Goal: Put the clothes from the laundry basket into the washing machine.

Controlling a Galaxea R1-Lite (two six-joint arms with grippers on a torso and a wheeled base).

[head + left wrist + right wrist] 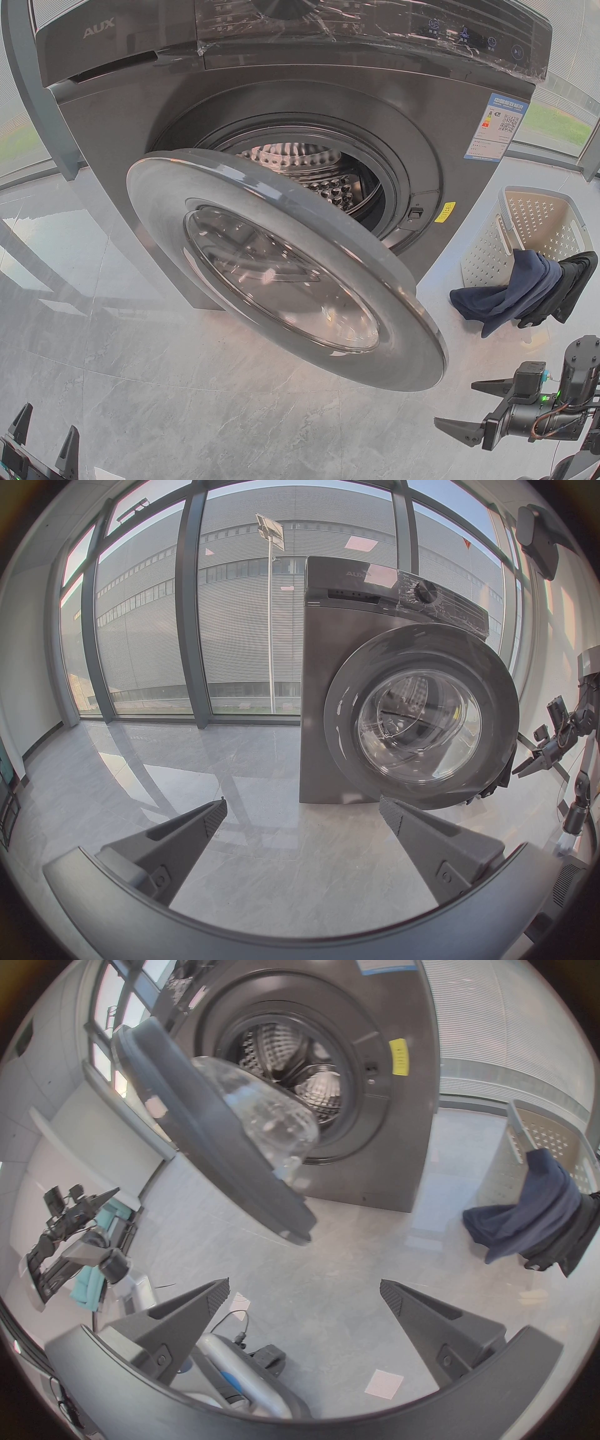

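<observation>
- Two garments hang over the near rim of the laundry basket: a navy garment and a black garment, touching side by side, the black one to the right.
- The navy garment trails down the basket's outer wall towards the grey tiled floor; most of it is outside the basket.
- The basket is white and perforated, and stands on the floor just to the right of the washing machine.
- The washing machine is a dark grey front-loader. Its round glass door is swung partly open towards the robot, hinged on the left.
- The steel drum is visible through the opening, with no clothes seen inside.
- Right gripper: low at the right, near the basket and below the hanging clothes, well apart from them. Its fingers are spread and hold nothing.
- Left gripper: low at the far left above bare floor, well apart from door and basket. Its fingers are spread and hold nothing.
- Machine front: a yellow sticker beside the door opening, an energy label at the upper right, and plastic film over the control panel.
</observation>
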